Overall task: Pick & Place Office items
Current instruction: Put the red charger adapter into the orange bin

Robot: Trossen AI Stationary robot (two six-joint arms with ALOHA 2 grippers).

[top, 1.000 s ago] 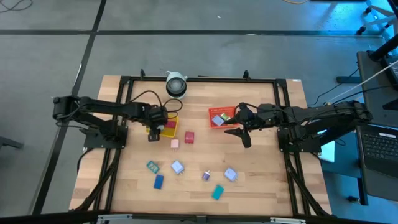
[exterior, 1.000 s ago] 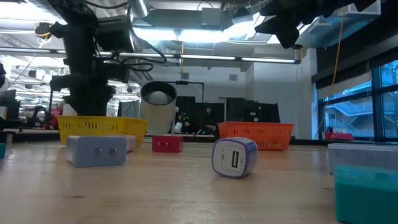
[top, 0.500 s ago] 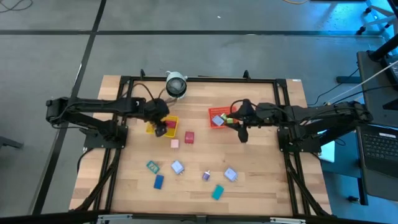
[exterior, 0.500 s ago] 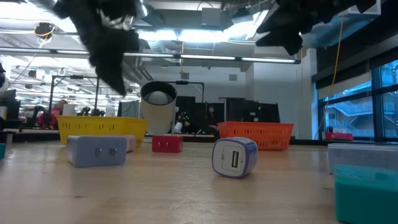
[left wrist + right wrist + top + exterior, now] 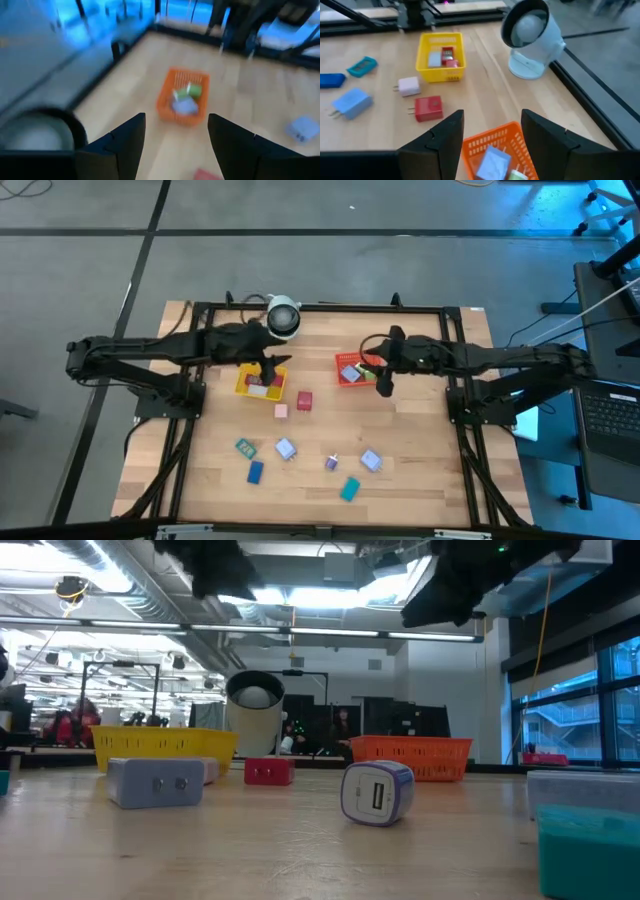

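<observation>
The office items are tiny blocks. A red one (image 5: 304, 400), a pink one (image 5: 281, 411), a teal one (image 5: 243, 447), a blue one (image 5: 255, 471), a whitish one (image 5: 285, 449) and a purple one (image 5: 331, 463) lie flat on the wood. More sit inside the yellow tray (image 5: 246, 387) and the red tray (image 5: 343, 360). My left gripper (image 5: 268, 368) hangs open, high above the yellow tray's far side. My right gripper (image 5: 384, 383) hangs open high over the red tray's right part. In the right wrist view the fingers (image 5: 445, 137) frame the red tray's rim (image 5: 485, 140).
A white round device (image 5: 283, 315) stands at the table's far edge between the trays. A whitish block (image 5: 371, 461) and a teal block (image 5: 349, 489) lie near the table's near edge. A black frame (image 5: 320, 308) borders the table. Bare wood lies between the trays and the loose blocks.
My left gripper has risen from low over the yellow tray, moved toward the far edge and swung round toward the right. My right gripper has moved toward the far edge and left, closer to the red tray. The blocks on the table have not moved.
</observation>
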